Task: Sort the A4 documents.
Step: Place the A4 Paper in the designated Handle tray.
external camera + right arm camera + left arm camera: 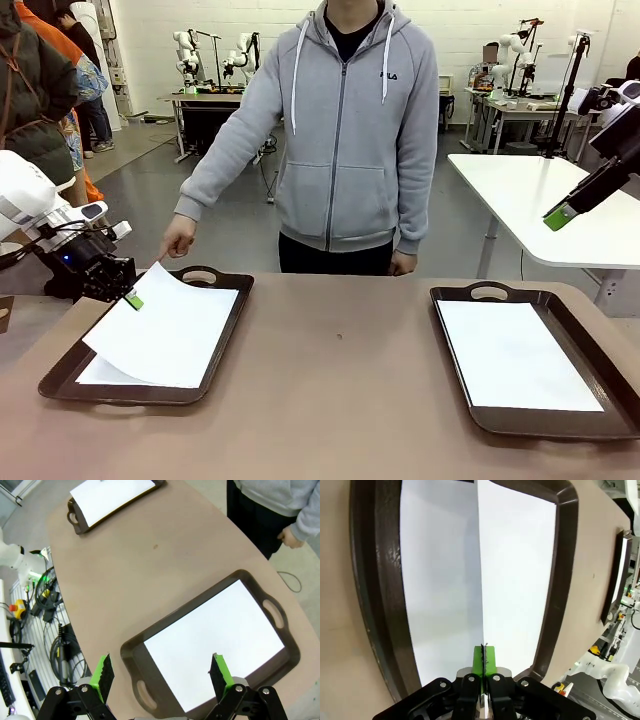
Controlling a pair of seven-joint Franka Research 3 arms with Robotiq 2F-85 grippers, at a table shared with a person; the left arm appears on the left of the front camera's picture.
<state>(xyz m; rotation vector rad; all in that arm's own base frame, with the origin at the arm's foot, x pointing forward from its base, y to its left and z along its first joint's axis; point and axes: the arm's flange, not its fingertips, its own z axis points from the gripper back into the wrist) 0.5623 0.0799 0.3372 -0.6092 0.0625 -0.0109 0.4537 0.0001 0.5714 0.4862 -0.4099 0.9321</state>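
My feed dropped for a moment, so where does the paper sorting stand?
One sheet already lies flat in the tray on the robot's right. In hand: the left gripper pinches the lifted top sheet, which the person's hand points at. Another sheet lies under it in the left tray, already sorted. The right gripper hovers open.

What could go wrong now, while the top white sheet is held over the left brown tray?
The left gripper pinches only the edge of the thin white paper sheet, so it may slip or crease. The person's hand is close to the far corner; the sheet could catch on it. The white sheet underneath might drag along.
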